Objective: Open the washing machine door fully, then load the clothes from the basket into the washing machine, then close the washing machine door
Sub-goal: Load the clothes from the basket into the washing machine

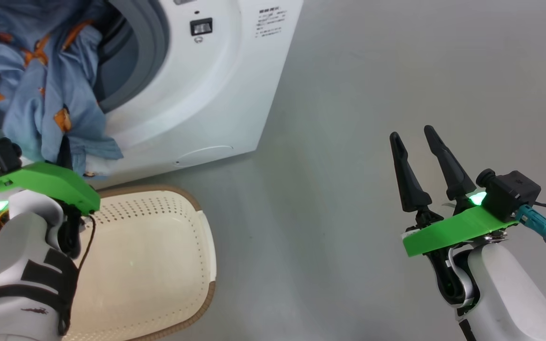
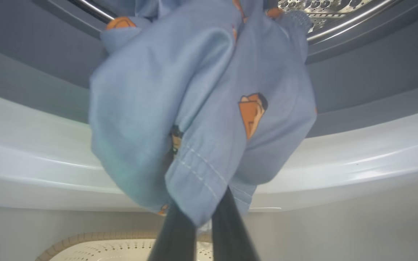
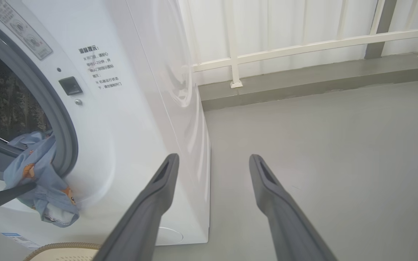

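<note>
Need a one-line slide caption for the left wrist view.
Left end effector shut on the clothes draped over the washing machine opening, the basket beneath.

Head downward, wrists near washing machine [image 1: 216, 85]

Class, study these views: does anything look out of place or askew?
Yes: the clothes hang half out of the washing machine, draped over its front lip above the basket rather than lying in the drum. The left tool is shut on their lower edge.
</note>
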You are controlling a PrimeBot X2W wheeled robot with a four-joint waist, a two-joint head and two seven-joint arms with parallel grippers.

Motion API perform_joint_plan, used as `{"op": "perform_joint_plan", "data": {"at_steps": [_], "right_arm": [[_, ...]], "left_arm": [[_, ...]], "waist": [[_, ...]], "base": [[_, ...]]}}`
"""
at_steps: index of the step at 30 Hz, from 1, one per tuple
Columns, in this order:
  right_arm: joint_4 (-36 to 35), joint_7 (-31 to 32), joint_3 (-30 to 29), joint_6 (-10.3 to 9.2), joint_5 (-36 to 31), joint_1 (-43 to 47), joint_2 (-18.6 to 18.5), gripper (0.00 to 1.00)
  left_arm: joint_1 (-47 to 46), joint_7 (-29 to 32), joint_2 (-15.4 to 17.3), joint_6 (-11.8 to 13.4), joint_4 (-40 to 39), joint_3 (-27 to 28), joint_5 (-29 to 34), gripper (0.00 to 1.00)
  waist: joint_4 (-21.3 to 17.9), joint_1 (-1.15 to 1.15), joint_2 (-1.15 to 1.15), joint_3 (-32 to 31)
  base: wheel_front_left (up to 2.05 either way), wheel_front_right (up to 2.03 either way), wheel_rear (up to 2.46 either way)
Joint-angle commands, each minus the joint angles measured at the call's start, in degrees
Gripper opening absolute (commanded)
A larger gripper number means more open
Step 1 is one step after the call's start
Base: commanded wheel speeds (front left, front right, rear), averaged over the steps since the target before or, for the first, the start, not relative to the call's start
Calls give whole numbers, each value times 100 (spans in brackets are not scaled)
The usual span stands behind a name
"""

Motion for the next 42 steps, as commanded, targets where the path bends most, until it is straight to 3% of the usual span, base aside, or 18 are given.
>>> {"op": "perform_joint_plan", "data": {"at_steps": [1, 14, 25, 32, 36, 42], "right_arm": [[-103, -46, 96, 26, -75, -76, -44, 100], [-58, -46, 132, 26, -22, -11, -99, 100], [-179, -46, 124, 26, -10, -60, -34, 100], [-348, -46, 73, 26, -22, -78, 116, 100], [-418, -46, 88, 26, -8, -97, 207, 100], [-493, -46, 108, 26, -10, -137, 261, 100]], "left_arm": [[51, -83, 173, 5, -107, 50, -30, 0], [167, -345, 281, 5, -1102, -295, -188, 0], [-993, -135, 646, 48, -804, -480, 96, 0], [-2007, 157, 947, 263, -484, -641, 339, 0], [-2770, -23, 1128, 442, -502, -777, 589, 0], [-3263, -349, 1388, 822, -1376, -588, 936, 0]], "waist": [[75, 0, 0, -95], [348, 0, 0, -300], [-46, 0, 0, 322], [-491, 0, 0, 977], [-704, 0, 0, 1352], [-809, 0, 0, 1543]], "base": [[0, 0, 0], [0, 0, 0], [0, 0, 0], [0, 0, 0], [0, 0, 0], [0, 0, 0]]}}
